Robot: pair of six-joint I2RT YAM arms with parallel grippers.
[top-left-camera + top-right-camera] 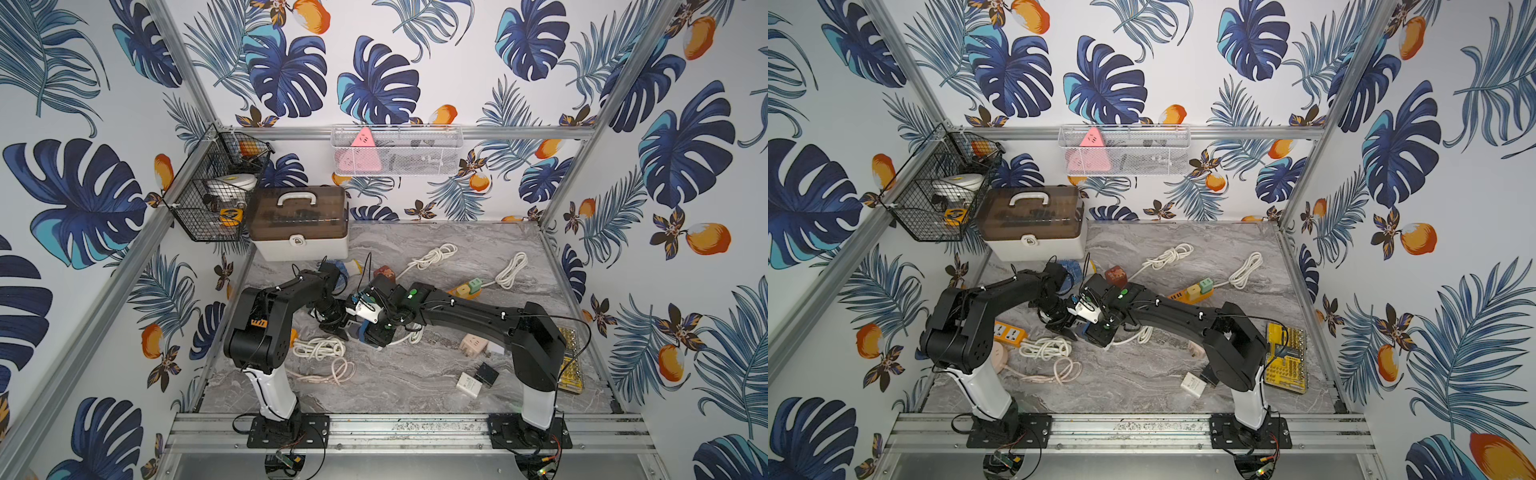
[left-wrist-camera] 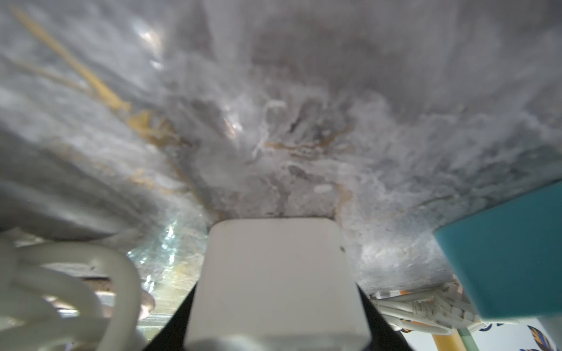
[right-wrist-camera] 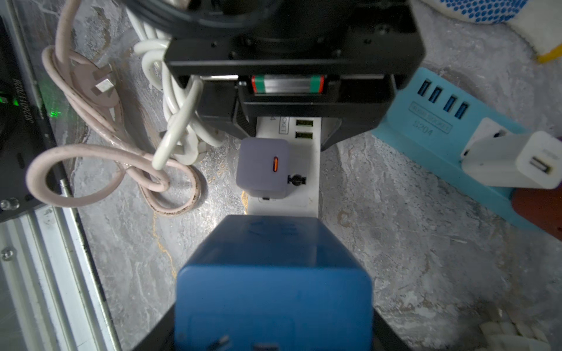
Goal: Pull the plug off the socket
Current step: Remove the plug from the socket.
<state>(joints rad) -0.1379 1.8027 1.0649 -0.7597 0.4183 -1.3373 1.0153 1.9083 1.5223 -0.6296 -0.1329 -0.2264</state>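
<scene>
In the right wrist view a blue cube plug [image 3: 273, 273] sits at the near end of a white socket strip [image 3: 310, 170]. My right gripper [image 3: 273, 331] is shut on it, a black finger against each side. Whether its pins are still in the strip I cannot tell. A grey-purple adapter [image 3: 263, 164] is plugged into the strip's middle. My left gripper [image 3: 287, 127] clamps the strip's far end, and the left wrist view shows the strip [image 2: 273, 273] between that gripper's [image 2: 276, 304] fingers. In both top views the two grippers meet at mid-table [image 1: 363, 328] [image 1: 1086, 328].
A light blue power strip [image 3: 438, 136] with a white USB charger [image 3: 511, 161] lies beside the white one. A pink cable [image 3: 100, 170] and a white cable coil [image 3: 176, 121] lie on its other side. A toolbox [image 1: 299, 224] stands at the back left, and an orange strip [image 1: 469, 289] and loose adapters [image 1: 469, 384] lie to the right.
</scene>
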